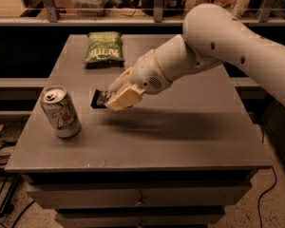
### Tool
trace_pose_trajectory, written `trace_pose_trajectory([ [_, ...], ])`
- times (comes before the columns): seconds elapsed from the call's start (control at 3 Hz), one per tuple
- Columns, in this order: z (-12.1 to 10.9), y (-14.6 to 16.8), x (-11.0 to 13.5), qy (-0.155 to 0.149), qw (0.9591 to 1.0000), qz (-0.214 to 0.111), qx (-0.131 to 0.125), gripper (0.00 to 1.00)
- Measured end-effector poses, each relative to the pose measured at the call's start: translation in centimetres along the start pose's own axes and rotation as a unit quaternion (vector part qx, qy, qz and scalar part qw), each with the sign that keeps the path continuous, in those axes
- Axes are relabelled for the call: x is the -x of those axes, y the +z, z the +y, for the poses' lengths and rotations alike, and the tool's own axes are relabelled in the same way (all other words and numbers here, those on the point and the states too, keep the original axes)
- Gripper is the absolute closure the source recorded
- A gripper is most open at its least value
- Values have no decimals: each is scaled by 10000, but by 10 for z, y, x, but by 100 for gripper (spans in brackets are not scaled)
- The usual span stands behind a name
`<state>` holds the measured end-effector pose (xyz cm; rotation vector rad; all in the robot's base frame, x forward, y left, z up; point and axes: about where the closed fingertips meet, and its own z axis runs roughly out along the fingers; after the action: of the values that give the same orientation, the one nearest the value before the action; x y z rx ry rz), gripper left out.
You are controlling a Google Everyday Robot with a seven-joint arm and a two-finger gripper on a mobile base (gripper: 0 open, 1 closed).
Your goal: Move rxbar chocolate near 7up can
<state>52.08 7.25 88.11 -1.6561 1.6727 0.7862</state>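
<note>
The 7up can stands upright near the table's front left, silver-white with a green base and a pull-tab top. The rxbar chocolate, a small flat black bar, sticks out to the left of my gripper, a short way right of the can and just above the table top. My gripper's cream fingers are opening around the bar's right part, which they hide. The white arm reaches in from the upper right.
A green chip bag lies at the back left of the grey table. Drawers run below the table's front edge. Shelving and clutter stand behind the table. Cables lie on the floor at the left.
</note>
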Motion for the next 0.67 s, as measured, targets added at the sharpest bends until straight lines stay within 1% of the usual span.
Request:
trace_pose_trajectory([
  [0.33,6,2,-1,-38,10000,-59,38,28],
  [0.67,27,15,14,-190,9985,-359,365,4],
])
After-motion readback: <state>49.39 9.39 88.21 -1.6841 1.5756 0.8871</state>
